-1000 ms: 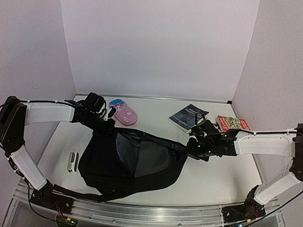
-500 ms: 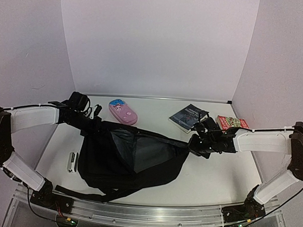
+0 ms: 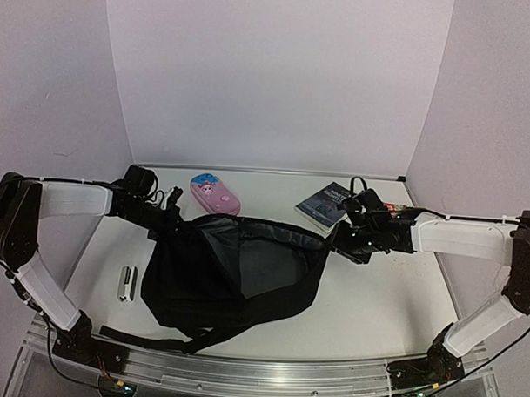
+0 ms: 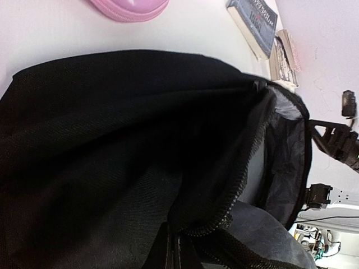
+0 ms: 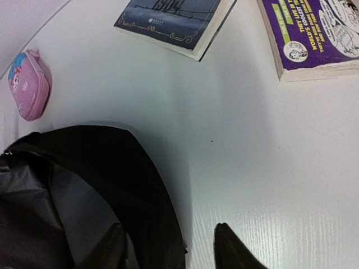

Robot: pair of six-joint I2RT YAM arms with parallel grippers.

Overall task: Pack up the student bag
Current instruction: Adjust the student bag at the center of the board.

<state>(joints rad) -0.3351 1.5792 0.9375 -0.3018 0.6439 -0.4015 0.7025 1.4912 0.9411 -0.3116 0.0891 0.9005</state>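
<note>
A white, faintly wood-grained counter (image 3: 375,298) is sitting boxed in on three sides by plain pale-lilac panels, with the back wall (image 3: 278,77) meeting the left wall (image 3: 51,86) and the right wall (image 3: 495,102) in straight vertical seams. Soft, even light is falling across the enclosure, leaving the back panel brightest and casting only faint shadows on the surface. A silver metal rail (image 3: 259,377) is running along the counter's near edge.

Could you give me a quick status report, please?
Left gripper shut on student bag rim. Right gripper open at opposite rim. Mouth gaping, nothing across it.
</note>
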